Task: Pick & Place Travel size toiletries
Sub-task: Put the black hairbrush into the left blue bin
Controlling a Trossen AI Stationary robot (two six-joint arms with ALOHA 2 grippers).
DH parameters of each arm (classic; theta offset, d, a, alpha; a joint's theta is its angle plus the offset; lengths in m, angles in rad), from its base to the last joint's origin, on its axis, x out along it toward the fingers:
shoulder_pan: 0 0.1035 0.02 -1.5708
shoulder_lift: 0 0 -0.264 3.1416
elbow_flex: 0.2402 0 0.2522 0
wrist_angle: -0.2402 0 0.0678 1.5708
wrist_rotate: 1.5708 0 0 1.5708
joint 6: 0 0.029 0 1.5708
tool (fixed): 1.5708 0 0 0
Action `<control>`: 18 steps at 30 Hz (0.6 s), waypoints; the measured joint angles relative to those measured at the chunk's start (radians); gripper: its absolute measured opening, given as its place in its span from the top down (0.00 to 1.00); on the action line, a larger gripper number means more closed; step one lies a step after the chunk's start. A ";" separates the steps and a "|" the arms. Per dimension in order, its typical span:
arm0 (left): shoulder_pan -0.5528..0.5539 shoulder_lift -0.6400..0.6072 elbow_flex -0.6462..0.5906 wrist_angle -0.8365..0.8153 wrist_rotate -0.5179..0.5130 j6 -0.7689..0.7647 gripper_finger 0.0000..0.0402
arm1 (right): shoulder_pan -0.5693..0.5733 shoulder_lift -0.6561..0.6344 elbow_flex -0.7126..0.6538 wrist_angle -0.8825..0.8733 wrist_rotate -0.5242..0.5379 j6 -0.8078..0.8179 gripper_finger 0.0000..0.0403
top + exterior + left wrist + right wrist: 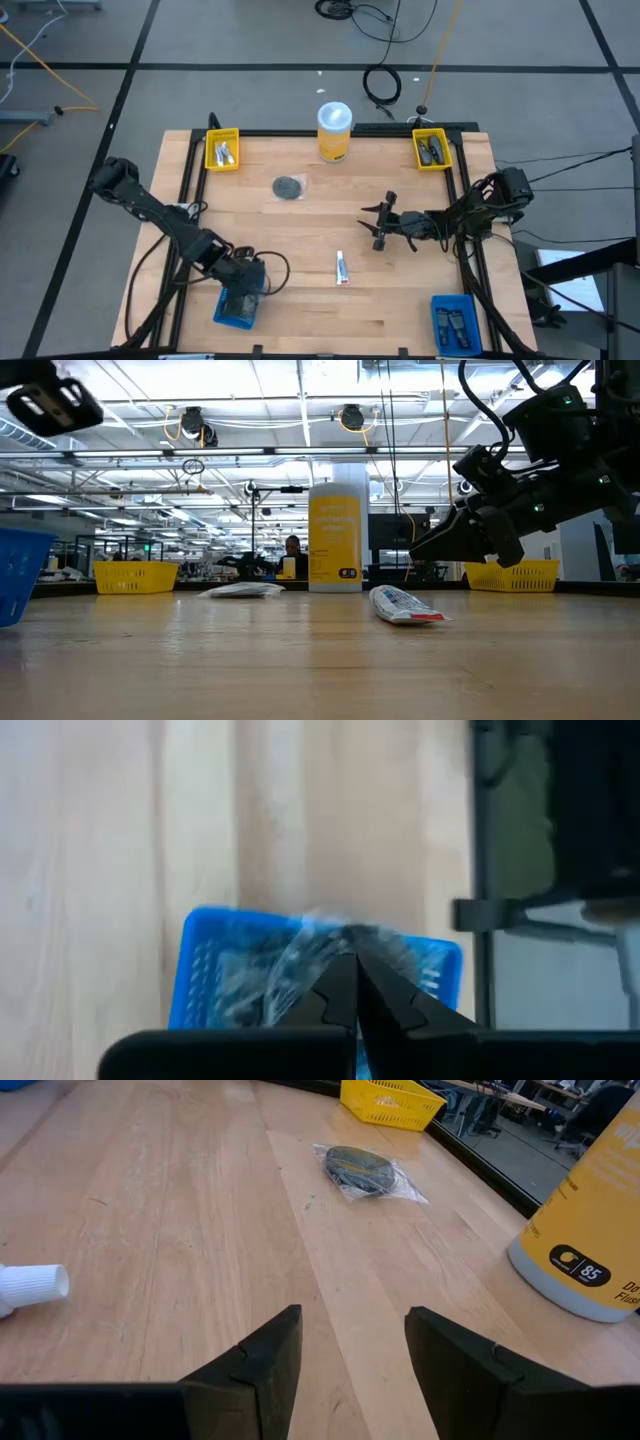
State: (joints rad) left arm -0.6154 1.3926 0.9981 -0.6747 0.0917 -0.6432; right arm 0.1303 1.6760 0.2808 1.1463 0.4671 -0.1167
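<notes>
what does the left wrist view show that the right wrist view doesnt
Only the left wrist view shows the blue basket with a clear wrapper at the tips of the shut left gripper.

Only the right wrist view shows the wrapped dark disc, a yellow basket, the yellow canister, a white tube cap and the open right gripper.

Both show the wooden table.

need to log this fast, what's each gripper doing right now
Left gripper: shut on a clear wrapper, over the near-left blue bin.
Right gripper: open, empty, above the table right of centre.
</notes>
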 joint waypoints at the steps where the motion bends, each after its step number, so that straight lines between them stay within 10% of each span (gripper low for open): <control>1: 0.002 0.000 -0.006 -0.009 -0.010 -0.030 0.99 | 0.000 0.000 0.000 -0.003 0.000 0.000 0.58; 12: 0.040 0.000 -0.158 0.179 -0.010 -0.029 0.63 | 0.000 0.000 0.000 -0.010 0.000 0.000 0.58; 18: 0.040 0.000 -0.199 0.247 -0.011 0.022 0.61 | 0.000 0.000 0.000 -0.010 0.000 0.000 0.58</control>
State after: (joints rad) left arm -0.5755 1.3930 0.7986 -0.4273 0.0811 -0.6212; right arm 0.1303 1.6760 0.2806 1.1364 0.4671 -0.1169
